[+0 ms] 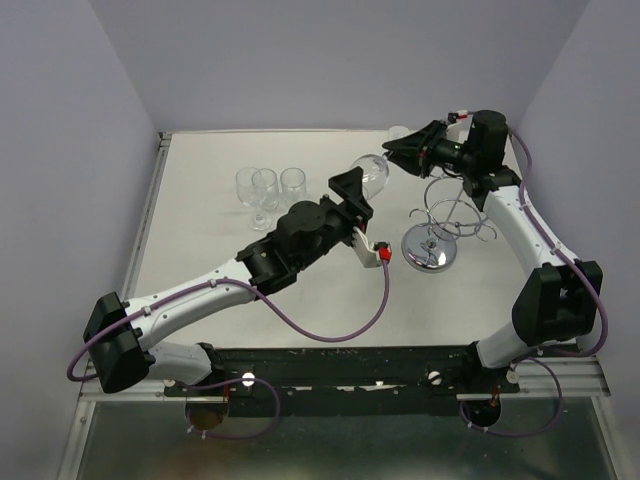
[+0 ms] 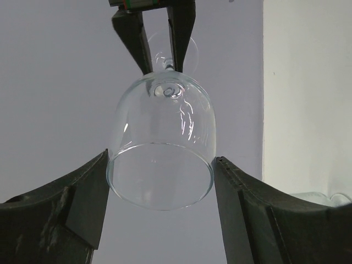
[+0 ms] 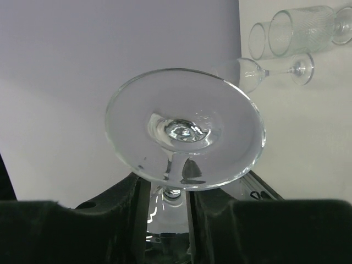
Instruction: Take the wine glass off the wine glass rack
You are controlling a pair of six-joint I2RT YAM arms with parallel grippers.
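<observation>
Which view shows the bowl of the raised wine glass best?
Left wrist: the bowl is mid-frame, its open rim toward the camera. Right wrist shows mainly the underside of the foot, mostly hiding the bowl. Top external shows the wine glass small and tilted.

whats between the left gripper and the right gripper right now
Only the wine glass, tipped on its side in the air. Its bowl sits in the left gripper, its stem between the right gripper fingers. The top view shows it, and both wrist views confirm.
</observation>
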